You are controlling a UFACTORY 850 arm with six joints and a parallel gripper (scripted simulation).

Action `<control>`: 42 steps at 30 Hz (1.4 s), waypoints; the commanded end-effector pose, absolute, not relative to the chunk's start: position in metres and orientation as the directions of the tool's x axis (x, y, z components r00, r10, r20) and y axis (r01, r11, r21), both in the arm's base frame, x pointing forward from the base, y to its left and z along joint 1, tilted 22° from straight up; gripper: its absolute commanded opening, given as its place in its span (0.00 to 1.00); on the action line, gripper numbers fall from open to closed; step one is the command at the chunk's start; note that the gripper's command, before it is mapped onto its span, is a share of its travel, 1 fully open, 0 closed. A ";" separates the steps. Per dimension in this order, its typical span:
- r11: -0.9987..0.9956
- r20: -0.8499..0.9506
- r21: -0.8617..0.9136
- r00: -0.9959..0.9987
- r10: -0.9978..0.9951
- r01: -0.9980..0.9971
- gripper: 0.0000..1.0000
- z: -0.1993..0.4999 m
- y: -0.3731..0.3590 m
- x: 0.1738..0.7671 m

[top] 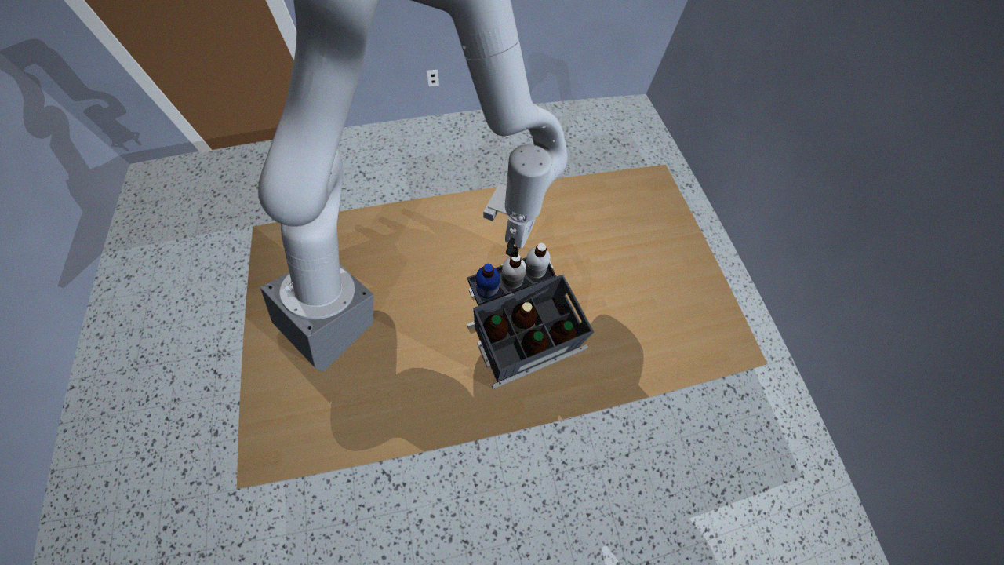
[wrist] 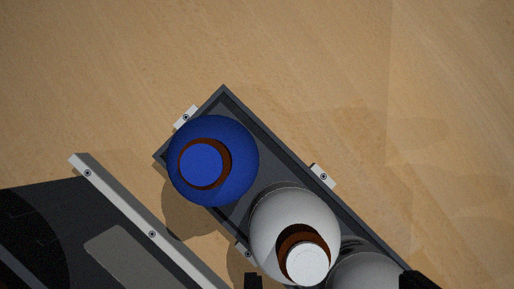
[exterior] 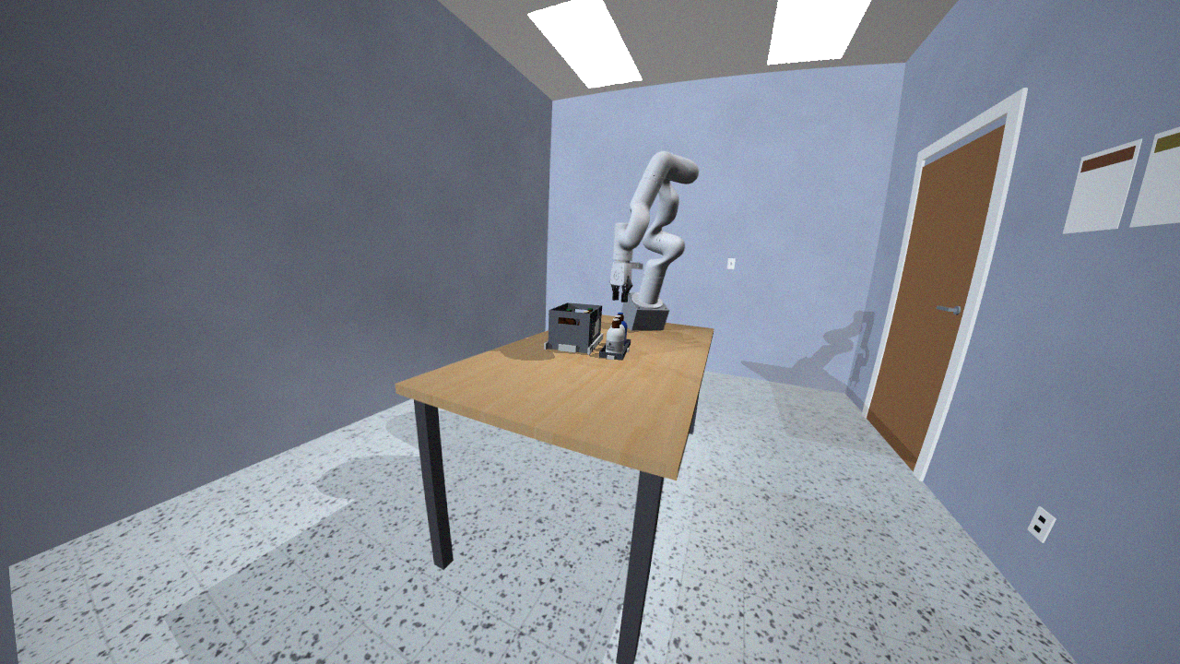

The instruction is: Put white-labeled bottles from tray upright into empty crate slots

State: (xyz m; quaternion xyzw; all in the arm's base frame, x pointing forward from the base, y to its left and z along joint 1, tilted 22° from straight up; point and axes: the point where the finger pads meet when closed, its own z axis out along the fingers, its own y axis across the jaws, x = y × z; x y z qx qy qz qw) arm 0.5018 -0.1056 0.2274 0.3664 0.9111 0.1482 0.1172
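Blue btl w/ blue cap (top: 488, 280) (wrist: 241, 177); two white btls w/ white caps, brown necks (top: 514, 271) (wrist: 297, 213). Dk-grey plastic crate (top: 542, 362) (exterior: 569, 332): brown btls, three green caps, one cream. Bench (top: 667, 281) (exterior: 560, 396) tan, wood-grained.
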 end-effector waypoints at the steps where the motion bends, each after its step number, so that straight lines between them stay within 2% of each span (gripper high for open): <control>1: 0.688 -0.107 0.357 -0.704 0.703 0.632 0.66 0.228 -0.106 0.503; 42: 0.688 -0.105 0.354 -0.704 0.702 0.633 0.66 0.198 -0.100 0.515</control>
